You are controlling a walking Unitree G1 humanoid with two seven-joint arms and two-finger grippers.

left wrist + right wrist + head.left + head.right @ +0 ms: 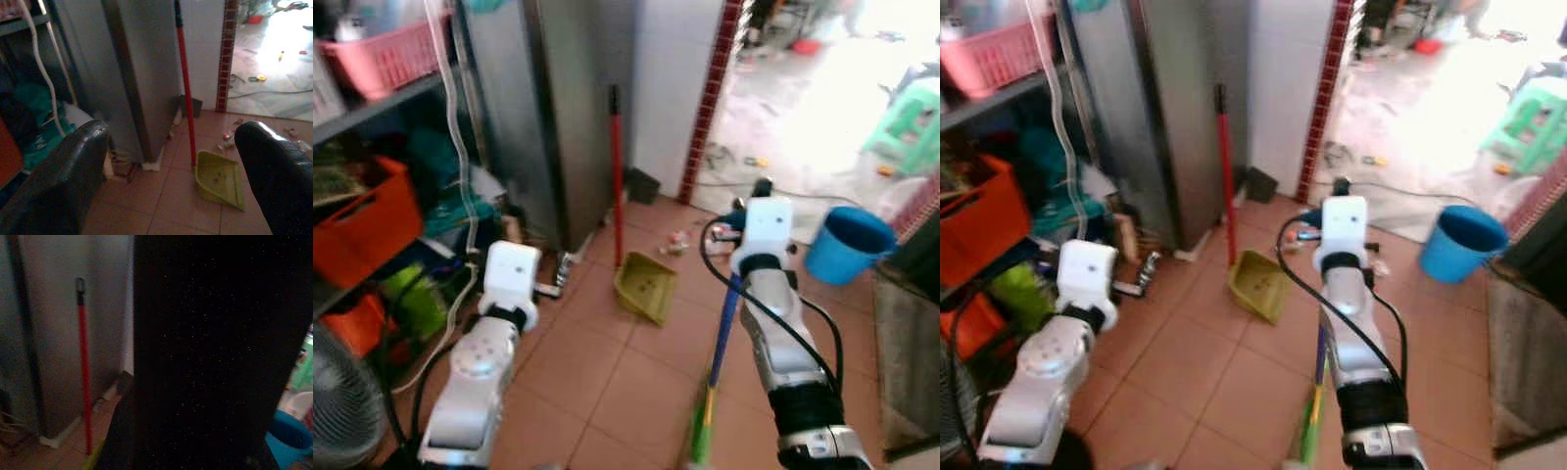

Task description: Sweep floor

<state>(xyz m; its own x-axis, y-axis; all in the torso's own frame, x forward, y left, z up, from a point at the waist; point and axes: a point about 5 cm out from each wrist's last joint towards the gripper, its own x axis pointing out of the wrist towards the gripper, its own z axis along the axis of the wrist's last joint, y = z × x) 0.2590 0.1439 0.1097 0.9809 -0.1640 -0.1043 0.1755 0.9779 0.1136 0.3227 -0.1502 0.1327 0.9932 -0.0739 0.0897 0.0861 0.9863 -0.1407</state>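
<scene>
1. You are looking down at a tiled floor (607,382) with both silver arms reaching out in front of you.
2. Your left hand (171,171) is in the lower left of the head view, and its two black fingers (58,181) are spread wide with nothing between them.
3. Your right hand (751,201) is in the middle right, and a blue broom handle (724,328) runs under that arm down to a green part at the bottom edge. This hand is closed around the broom handle, though the wrist picture is mostly dark.
4. The green dustpan (646,287) sits on the floor in the middle of the frame, with a few small bits inside it. Its red handle (617,176) stands up in front of the grey metal cabinet (548,108).
5. Small bits of trash (677,242) lie on the floor just past the dustpan, near the red tiled doorway edge (710,98).
6. A blue bucket (847,245) stands on the right; you cannot tell what is in it.
7. On the left shelves you see a pink basket (382,54) up top and an orange crate (367,220) below, with things inside too blurry to name.
8. A green stool (911,122) is in the bright upper right.
</scene>
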